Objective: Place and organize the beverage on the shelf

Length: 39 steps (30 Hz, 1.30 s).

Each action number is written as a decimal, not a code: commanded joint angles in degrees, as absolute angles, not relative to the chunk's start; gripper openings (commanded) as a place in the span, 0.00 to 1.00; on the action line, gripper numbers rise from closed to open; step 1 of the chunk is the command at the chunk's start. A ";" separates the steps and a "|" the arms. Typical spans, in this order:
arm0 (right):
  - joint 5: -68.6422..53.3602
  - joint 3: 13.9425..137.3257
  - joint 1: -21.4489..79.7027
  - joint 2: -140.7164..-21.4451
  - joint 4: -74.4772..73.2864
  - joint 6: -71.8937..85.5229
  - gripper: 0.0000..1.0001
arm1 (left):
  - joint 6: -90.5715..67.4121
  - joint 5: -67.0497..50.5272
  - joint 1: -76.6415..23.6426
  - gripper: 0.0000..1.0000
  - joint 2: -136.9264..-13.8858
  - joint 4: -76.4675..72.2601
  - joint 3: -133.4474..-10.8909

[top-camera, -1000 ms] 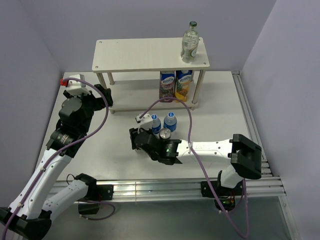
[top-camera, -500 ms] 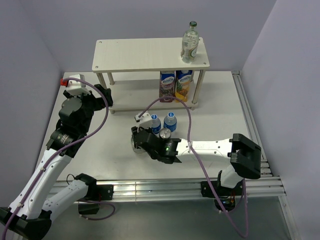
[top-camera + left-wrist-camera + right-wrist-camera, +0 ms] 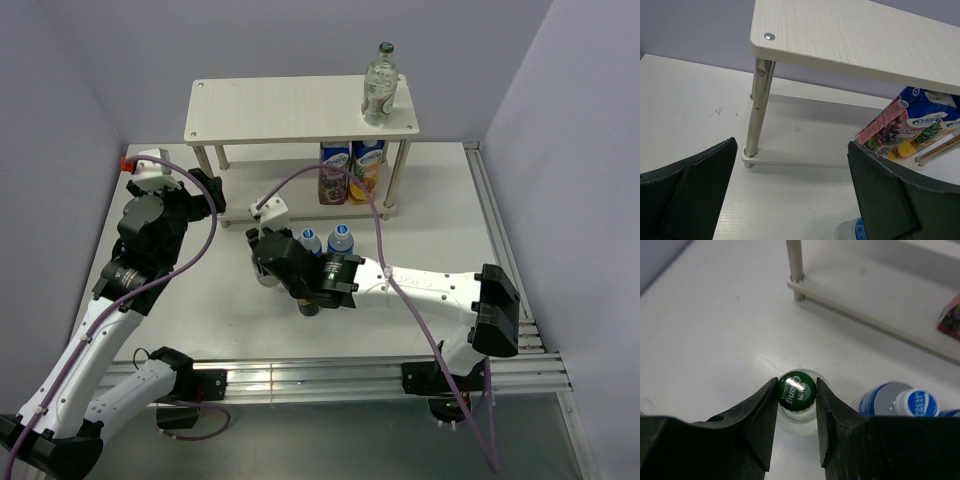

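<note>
My right jaws clamped on the green "Chang" cap (image 3: 796, 390) of a glass bottle (image 3: 796, 427), left jaws wide open, empty

White table (image 3: 440, 210) (metal rail (image 3: 300, 372) along its near edge) between 3 plain lavender walls (image 3: 300, 40)

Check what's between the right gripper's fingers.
The green cap of a clear glass bottle, clamped by the right gripper; the right wrist view shows it.

One white table (image 3: 450, 220), one two-tier shelf (image 3: 280, 110), two white-and-black robot arms (image 3: 130, 270). Among the drinks in sight: two green-capped glass bottles (image 3: 380, 88) (image 3: 796, 390), two blue-labelled water bottles (image 3: 341, 240) and two juice cartons (image 3: 335, 172), one purple, one yellow.
</note>
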<state>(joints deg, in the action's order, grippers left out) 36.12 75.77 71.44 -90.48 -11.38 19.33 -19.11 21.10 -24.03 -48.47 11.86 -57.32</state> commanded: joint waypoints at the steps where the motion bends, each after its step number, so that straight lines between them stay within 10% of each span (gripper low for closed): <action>1: 40.69 84.98 70.31 -85.78 -5.10 13.81 0.00 | -18.02 22.06 -23.82 0.99 -47.72 10.28 -56.87; 21: 39.20 127.69 53.18 -95.44 -14.24 -4.73 0.00 | -18.11 21.71 -23.82 0.99 -47.72 10.20 -56.87; 39: 37.10 134.47 42.20 -100.19 -10.02 -8.00 0.00 | -18.28 21.18 -23.73 0.99 -48.08 10.28 -56.95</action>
<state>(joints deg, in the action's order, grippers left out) 38.83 130.17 44.66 -101.69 -20.21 -7.51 -19.11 21.30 -24.03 -48.47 11.88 -57.01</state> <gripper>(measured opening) 0.397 0.994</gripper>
